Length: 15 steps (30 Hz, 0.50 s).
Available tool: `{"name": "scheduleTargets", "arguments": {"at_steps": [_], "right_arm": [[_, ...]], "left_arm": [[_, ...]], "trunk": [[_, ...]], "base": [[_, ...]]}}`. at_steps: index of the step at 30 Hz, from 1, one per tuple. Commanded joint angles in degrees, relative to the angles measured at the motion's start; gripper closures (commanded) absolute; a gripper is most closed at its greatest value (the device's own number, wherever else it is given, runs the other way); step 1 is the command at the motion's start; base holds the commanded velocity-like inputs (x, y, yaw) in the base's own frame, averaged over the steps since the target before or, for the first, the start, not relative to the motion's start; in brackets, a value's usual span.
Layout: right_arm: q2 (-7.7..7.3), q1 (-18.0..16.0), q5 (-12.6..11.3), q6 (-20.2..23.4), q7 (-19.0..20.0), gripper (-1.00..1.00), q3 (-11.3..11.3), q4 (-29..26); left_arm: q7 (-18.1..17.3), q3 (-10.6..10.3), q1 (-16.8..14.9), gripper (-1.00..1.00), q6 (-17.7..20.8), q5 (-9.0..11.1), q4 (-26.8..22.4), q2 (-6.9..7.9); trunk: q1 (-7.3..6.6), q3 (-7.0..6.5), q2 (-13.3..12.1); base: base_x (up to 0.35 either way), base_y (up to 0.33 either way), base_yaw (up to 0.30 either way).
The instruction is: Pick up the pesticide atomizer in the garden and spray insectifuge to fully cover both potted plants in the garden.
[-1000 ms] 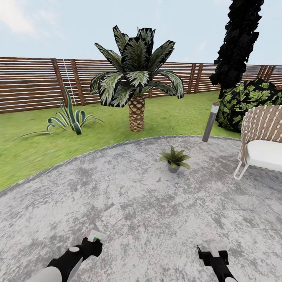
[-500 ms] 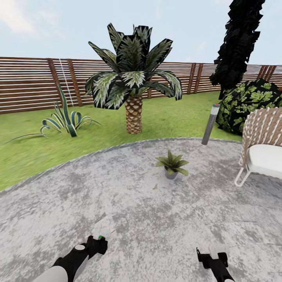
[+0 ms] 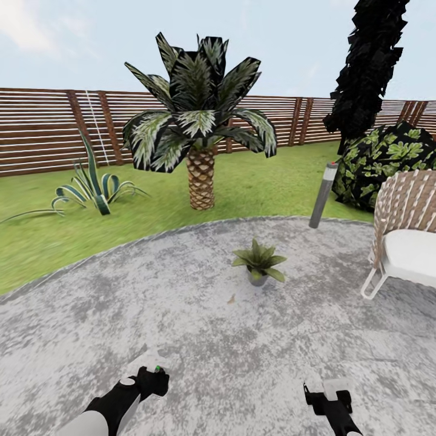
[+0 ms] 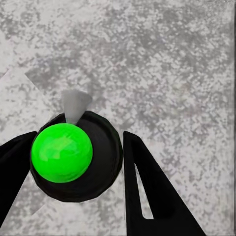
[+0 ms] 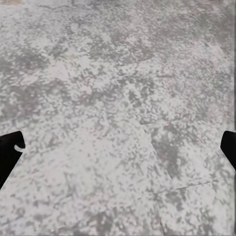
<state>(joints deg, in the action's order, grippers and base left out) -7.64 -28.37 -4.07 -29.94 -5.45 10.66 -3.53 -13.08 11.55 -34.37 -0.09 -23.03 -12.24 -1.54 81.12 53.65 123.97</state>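
Observation:
In the head view one potted plant (image 3: 259,263), a low green rosette in a small grey pot, stands on the round grey patio (image 3: 181,315) of the garden, ahead of me and slightly right. My left gripper (image 3: 151,380) is low at the near left, well short of the plant. In the left wrist view its black fingers (image 4: 147,187) are shut on the pesticide atomizer (image 4: 61,152), a dark round body with a bright green top and a grey nozzle. My right gripper (image 3: 330,393) hangs open over bare paving, its fingertips (image 5: 10,150) wide apart and nothing between them.
A scaly-trunked palm (image 3: 200,175) grows on the lawn behind the plant, with a spiky striped plant (image 3: 91,188) to its left. A grey bollard lamp (image 3: 322,197), a leafy bush (image 3: 387,157) and a wicker chair (image 3: 412,242) stand at the right. A brown slat fence (image 3: 48,130) closes the back.
The whole view has shifted, so the camera has moved; the plant now sits lower and further left in the picture. My left gripper has edged slightly inward with the atomizer.

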Motion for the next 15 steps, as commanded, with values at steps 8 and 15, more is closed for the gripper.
{"name": "scheduleTargets", "arguments": {"at_steps": [8,15], "right_arm": [[0.01,0.0,-0.4,-0.1,-0.2,-1.0,0.5,0.0],[0.07,0.0,-0.4,-0.1,-0.2,-1.0,0.5,0.0]], "left_arm": [[-0.3,0.5,0.0,1.0,0.0,-0.6,-0.1,-0.69],[-0.3,0.5,0.0,1.0,0.0,-0.6,-0.1,-0.75]], "trunk": [[0.02,0.05,0.0],[0.02,0.05,0.0]], "base": [[0.244,-0.219,0.0],[0.244,-0.232,0.0]]}}
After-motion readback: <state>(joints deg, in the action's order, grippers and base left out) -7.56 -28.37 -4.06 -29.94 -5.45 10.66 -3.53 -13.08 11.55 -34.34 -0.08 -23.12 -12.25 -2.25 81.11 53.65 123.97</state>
